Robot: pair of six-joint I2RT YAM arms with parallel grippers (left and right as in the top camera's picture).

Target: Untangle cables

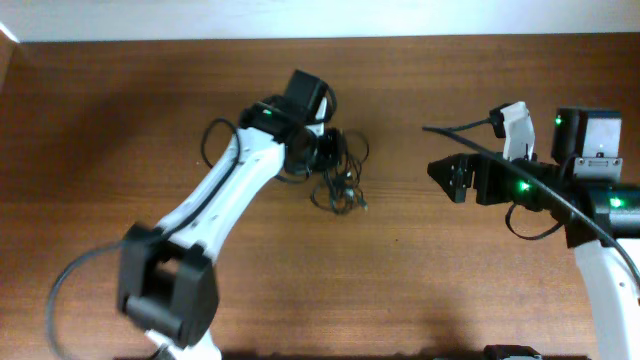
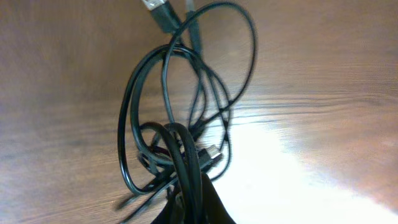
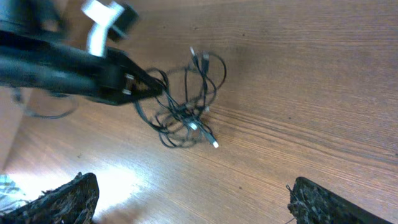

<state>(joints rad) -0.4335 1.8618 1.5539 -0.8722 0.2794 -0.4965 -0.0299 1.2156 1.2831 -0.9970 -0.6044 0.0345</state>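
The left jaws are clenched on several strands at the edge of the cables (image 2: pixel 186 168), hanging in a clump over the middle of the desk (image 1: pixel 450 290), and the right jaws are spread empty well apart, so the unanchored knot could be dragged or tightened by any pull.

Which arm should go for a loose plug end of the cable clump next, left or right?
Right, probably. The right pincer is open and empty, facing the cables; the left pincer is shut on them, anchoring the clump.
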